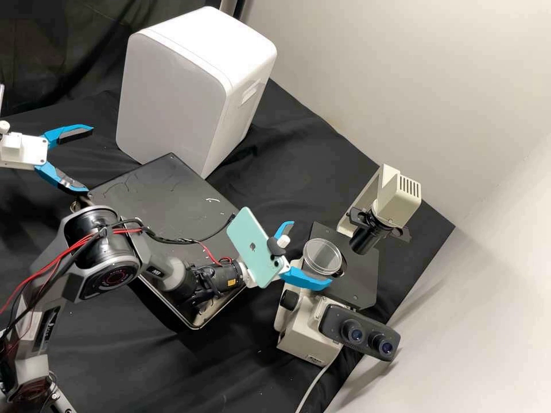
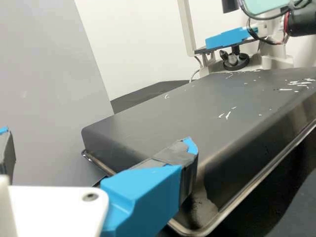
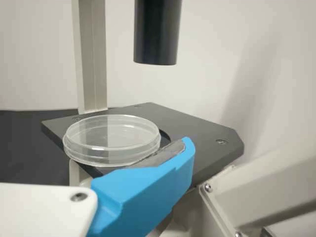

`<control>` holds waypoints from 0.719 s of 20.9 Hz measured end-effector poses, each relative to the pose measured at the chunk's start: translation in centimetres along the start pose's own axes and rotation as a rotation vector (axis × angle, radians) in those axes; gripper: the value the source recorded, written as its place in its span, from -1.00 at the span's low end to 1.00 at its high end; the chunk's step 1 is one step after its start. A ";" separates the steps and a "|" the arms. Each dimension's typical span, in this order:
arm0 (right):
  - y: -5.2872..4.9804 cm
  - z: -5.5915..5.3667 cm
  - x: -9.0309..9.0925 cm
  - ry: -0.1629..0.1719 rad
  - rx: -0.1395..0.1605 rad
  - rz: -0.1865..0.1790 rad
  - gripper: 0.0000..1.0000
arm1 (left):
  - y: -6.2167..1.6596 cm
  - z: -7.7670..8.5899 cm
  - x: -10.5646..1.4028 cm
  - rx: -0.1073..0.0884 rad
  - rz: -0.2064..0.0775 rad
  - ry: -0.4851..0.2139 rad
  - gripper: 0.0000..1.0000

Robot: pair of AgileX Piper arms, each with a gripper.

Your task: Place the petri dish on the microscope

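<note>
A clear round petri dish [image 1: 322, 258] [image 3: 111, 138] lies flat on the black stage [image 1: 361, 275] [image 3: 207, 136] of the white microscope [image 1: 304, 330], under its dark condenser tube [image 3: 155, 29]. My right gripper [image 1: 309, 252] is at the stage's near-left edge, open, with one blue finger on each side of the dish. The finger [image 3: 148, 187] close to the rim may or may not touch it. My left gripper [image 1: 86, 159] [image 2: 97, 143] hangs open and holds nothing at the far left, over the corner of a black tray [image 1: 166, 201] [image 2: 222, 128].
A tall white box [image 1: 189, 86] stands at the back behind the upturned tray. The microscope's eyepieces [image 1: 364, 335] point toward the front. A pale wall runs along the right side. Black cloth [image 1: 298, 155] covers the bench.
</note>
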 end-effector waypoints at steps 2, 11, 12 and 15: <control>0.1 -0.2 0.3 -0.005 0.001 -0.006 1.00 | -0.08 0.1 0.0 -0.001 -0.004 -0.005 1.00; 1.0 -0.6 0.8 -0.017 0.003 -0.007 1.00 | -0.27 0.1 0.2 0.013 -0.014 -0.005 1.00; 1.0 -0.6 0.8 -0.017 0.005 -0.004 1.00 | -0.27 0.1 0.2 0.013 -0.014 -0.005 1.00; 1.1 -0.6 0.9 -0.020 0.006 -0.006 1.00 | -0.27 0.1 0.2 0.013 -0.013 -0.005 1.00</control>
